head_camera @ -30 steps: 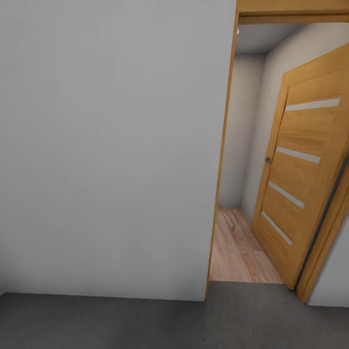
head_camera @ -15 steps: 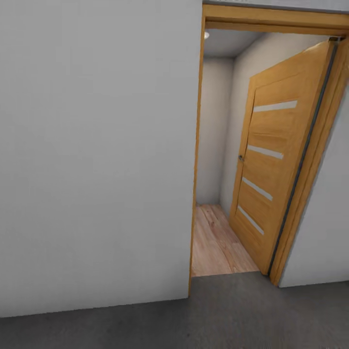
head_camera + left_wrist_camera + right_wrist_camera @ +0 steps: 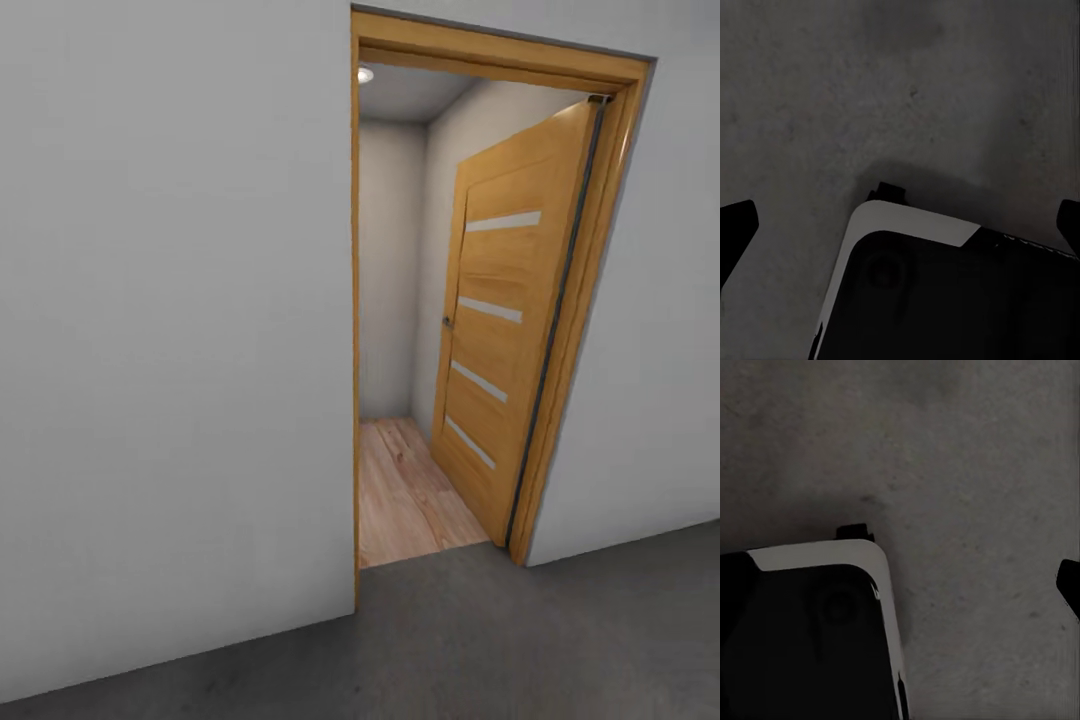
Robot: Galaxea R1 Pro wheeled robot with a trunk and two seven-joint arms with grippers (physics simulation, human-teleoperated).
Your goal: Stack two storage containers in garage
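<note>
Garage floor (image 3: 560,640) (dark grey concrete), open wood door (image 3: 500,330), wall (image 3: 170,320).

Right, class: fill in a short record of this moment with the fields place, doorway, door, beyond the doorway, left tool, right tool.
place: dark grey concrete floor beside a plain grey-white wall
doorway: light wooden door frame, open
door: light wooden door with four pale horizontal strips, swung inward
beyond the doorway: light wood-plank flooring, grey walls
left tool: fingertips apart over concrete, holding nothing
right tool: one fingertip visible, state unclear
</note>
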